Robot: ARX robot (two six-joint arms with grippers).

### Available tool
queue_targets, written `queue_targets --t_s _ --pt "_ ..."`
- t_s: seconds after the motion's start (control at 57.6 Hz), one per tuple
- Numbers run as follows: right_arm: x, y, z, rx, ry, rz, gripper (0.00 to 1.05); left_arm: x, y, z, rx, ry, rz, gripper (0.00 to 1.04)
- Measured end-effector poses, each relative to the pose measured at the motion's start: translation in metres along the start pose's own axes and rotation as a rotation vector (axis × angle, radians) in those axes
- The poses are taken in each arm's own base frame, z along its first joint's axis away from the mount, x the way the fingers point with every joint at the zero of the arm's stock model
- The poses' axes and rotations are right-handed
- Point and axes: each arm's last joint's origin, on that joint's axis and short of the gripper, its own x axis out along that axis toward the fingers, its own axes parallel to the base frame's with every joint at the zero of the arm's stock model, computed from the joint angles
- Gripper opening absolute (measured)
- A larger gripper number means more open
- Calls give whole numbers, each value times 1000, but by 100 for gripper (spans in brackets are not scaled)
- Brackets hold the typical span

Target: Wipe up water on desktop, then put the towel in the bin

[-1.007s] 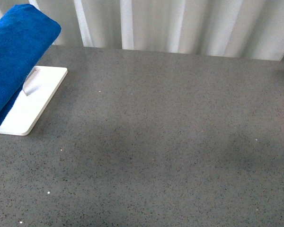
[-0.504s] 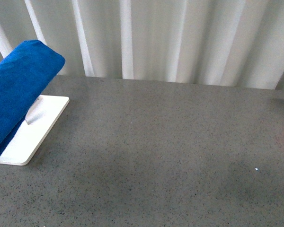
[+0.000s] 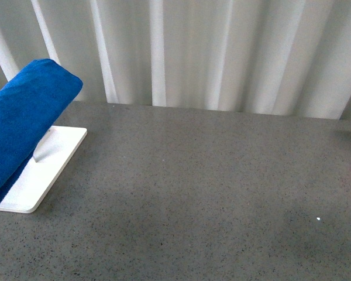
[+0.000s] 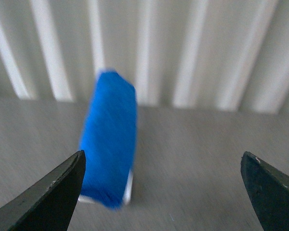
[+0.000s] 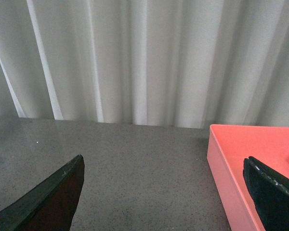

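Left gripper (image 4: 162, 156): jaws spread wide and holding nothing. The towel (image 4: 108, 139) lies ahead of the gap, nearer one finger than the other, and it is blurred in this view.

Right gripper (image 5: 163, 161): jaws also spread wide and holding nothing. The bin (image 5: 224, 178) sits just beside one finger.

The towel is draped above the white base (image 3: 47, 170), over a short post rising from it, and slopes down toward the near edge of the base. The base rests flat on the desktop (image 3: 210, 187). The curtain (image 3: 222, 52) hangs well behind the base. I cannot place the bin relative to the base, because no view shows both.

I judge the step in hand to be fetching the towel. Wiping has not begun.

Hazards from here:

1. Off-centre approach. With the towel nearer one finger, that finger may strike it first and push it off the post.
2. Shallow pinch. If only the outer layer is caught, the cloth may unroll and trail across the base.
3. Lifting at an angle. The cloth may snag the post and drag or tip the base.
4. Target unknown. I can make out no water on the desktop, so a wipe started now may miss it.
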Motion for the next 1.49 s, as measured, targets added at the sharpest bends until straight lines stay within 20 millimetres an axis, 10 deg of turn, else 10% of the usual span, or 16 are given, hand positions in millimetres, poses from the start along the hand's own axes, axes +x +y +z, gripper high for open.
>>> queue_targets --t_s 0.156,0.33,0.608,0.973,1.494 --pt "0 0 0 0 0 0 98 9 -6 15 -22 64 -40 98" --pt "0 0 0 0 0 0 98 41 -13 75 8 -57 -83 98" --pt "0 0 0 0 0 0 98 172 -10 139 88 155 -58 98" --pt "0 0 0 0 0 0 98 296 28 158 119 448 69 98" --pt "0 0 0 0 0 0 98 343 86 138 198 502 210 98"
